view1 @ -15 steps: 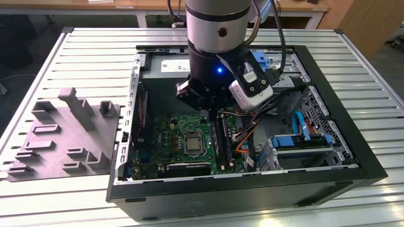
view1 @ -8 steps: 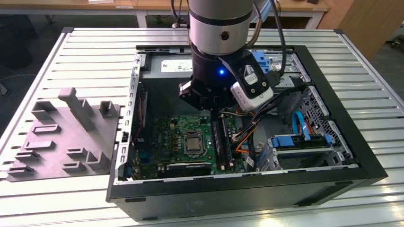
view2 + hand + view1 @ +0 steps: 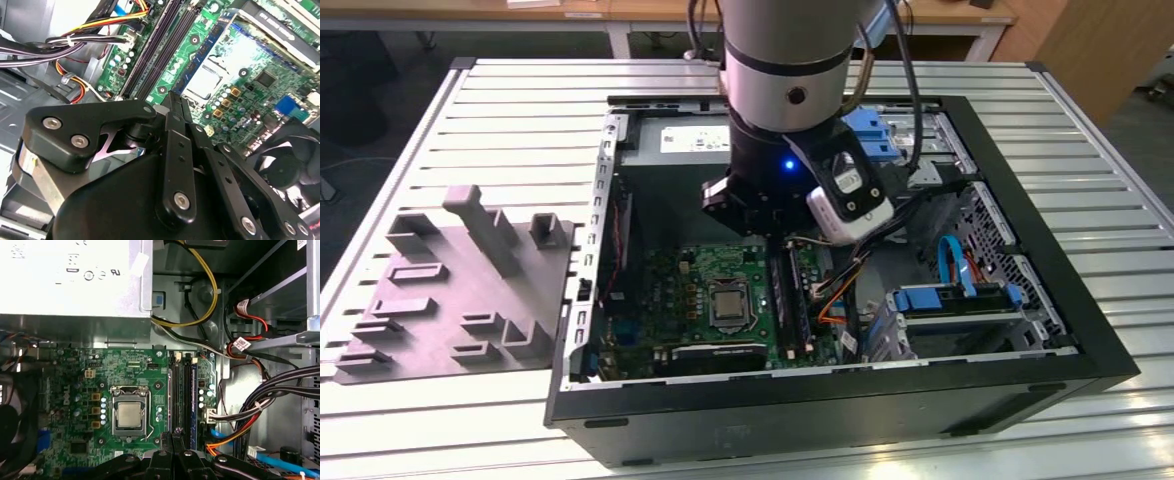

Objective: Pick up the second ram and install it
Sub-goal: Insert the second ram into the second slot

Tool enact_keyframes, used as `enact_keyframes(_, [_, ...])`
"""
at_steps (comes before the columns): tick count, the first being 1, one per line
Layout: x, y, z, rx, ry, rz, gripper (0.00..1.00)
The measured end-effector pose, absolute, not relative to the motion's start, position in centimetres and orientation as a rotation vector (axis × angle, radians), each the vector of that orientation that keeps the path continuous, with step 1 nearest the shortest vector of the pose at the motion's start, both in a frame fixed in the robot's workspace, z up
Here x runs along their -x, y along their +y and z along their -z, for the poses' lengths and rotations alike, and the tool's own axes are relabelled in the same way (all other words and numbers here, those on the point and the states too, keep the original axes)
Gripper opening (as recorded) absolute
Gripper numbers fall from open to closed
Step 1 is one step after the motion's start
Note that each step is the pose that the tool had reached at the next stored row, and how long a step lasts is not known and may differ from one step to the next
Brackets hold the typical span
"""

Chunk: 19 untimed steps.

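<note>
A: Where is the memory stick [image 3: 194,395] from the claw [image 3: 175,434]?

B: Held between its fingers, as I read things. In both wrist views the claw's fingers are pressed together with the stick gripped between them. Its tips hang over the row of black slots [image 3: 179,395] on the green board [image 3: 75,390]. A bluish strip stands on edge in the slot on the cable side, and I take that for another stick. I cannot tell whether it is pushed fully home.

A: Which way does it run?

B: Its long axis follows the slots, toward the silver power box [image 3: 70,280]. In the exterior view that is near to far inside the open computer case [image 3: 854,400]. The tips appear there over the end nearer the power box.

A: What crowds it?

B: The processor [image 3: 129,416] lies near the slots on one side. On the other side a bundle of cables [image 3: 270,400], black, red and orange, comes close. A white plug [image 3: 209,413] sits just beside the bluish strip's slot. I judge the cable side to be the tighter one.

A: And outside the case?

B: The grey tray [image 3: 427,335] lies on the slatted table [image 3: 761,80], at the exterior view's left, well apart from the arm.
</note>
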<state>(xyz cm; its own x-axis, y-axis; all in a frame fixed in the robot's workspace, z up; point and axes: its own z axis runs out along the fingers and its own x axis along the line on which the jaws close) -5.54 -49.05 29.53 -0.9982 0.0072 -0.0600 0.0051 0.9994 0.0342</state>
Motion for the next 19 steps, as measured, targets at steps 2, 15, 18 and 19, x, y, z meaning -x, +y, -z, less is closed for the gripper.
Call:
enact_keyframes(2, [5.4, -49.1, -29.2, -0.018, 3.081, -0.055, 0.11])
enact_keyframes(15, [4.7, -49.1, -26.8, -0.059, 3.080, -0.070, 0.11])
enact_keyframes(18, [4.6, -49.1, -26.3, -0.067, 3.079, -0.076, 0.11])
enact_keyframes(19, [4.6, -49.0, -26.2, -0.067, 3.079, -0.076, 0.11])
